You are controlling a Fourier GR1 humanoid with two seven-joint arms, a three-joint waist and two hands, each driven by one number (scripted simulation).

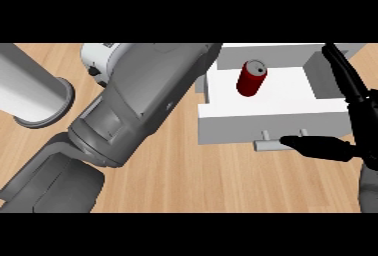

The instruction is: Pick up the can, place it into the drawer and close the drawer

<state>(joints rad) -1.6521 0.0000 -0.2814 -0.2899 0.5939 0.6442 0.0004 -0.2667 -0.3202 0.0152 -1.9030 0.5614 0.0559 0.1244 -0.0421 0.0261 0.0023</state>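
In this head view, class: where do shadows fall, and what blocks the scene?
Head view: even, soft light; the red can stands in the white drawer, its inner walls shaded grey; the grey left forearm fills the middle; the right hand is at the handle.

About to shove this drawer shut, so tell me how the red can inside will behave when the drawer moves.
The red can stands upright in the open drawer, tall and narrow, so a jolt may tip it. Being round, it would probably roll once down. With bare floor around it, it may also slide.
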